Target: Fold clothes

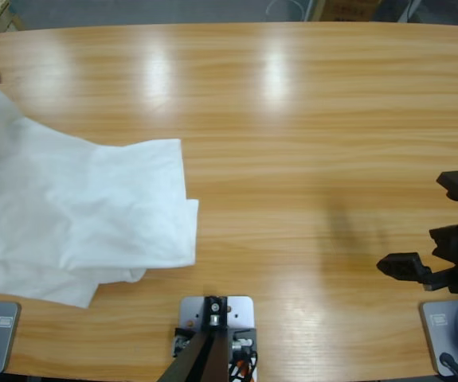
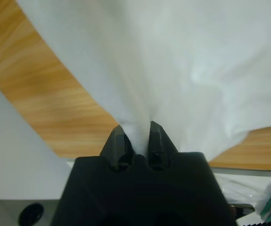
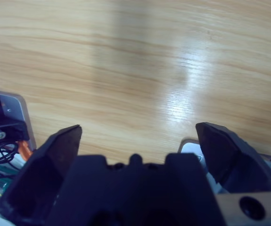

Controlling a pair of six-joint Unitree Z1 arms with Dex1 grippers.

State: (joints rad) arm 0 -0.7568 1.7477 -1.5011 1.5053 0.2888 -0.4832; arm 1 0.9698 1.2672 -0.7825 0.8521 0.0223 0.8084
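One white T-shirt [image 1: 85, 211] lies rumpled at the left side of the high view, on the one long wooden table [image 1: 308, 119]. It spreads from the left edge of the frame toward the middle, its right edge ending left of centre, with a folded layer showing as a second edge along its lower right and a corner of cloth poking out at the lower left. No printed mark or label shows on the fabric in any view.

Two grippers are in view. The left gripper [image 2: 136, 139] shows in its wrist view with its two black jaws drawn close together and clamped on a pinch of the white shirt, the cloth fanning out from between them across the upper part of that frame, with wooden table showing at the left and lower right. In the high view only small black pieces of this arm appear at the far left edge, against the shirt.

The right gripper [image 1: 432, 231] sits at the right edge of the high view, lower right, well apart from the shirt. Its two jaws stand wide apart with nothing between them; its wrist view [image 3: 140, 141] looks onto bare wood through the gap.
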